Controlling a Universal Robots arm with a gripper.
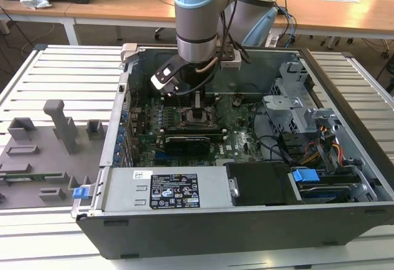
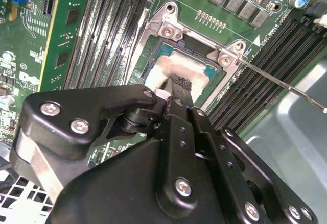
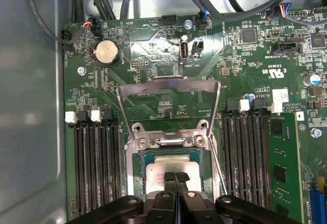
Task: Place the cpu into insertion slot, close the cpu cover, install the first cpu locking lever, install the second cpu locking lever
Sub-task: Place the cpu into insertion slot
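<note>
The cpu (image 3: 162, 169), with its pale face up, lies flat in the insertion slot (image 3: 137, 175) on the green board. My gripper (image 3: 175, 177) is shut, and its black fingertips (image 2: 176, 85) rest together on top of the cpu (image 2: 190, 67). The cpu cover (image 3: 168, 84), a thin silvery frame, stands swung open behind the slot, above its hinge bracket. A thin wire locking lever (image 2: 286, 87) sticks out unlatched from the slot's corner. Another lever (image 3: 218, 165) runs along the slot's side. In the exterior view the gripper (image 1: 198, 107) reaches down into the open computer case over the slot (image 1: 196, 117).
Rows of black memory slots (image 3: 94, 168) flank the socket on both sides. A long black card (image 1: 188, 139), the power supply (image 1: 166, 190), a drive cage (image 1: 295, 107) and loose cables (image 1: 326, 144) crowd the case. A grey fixture tray (image 1: 43, 153) lies at the exterior view's left.
</note>
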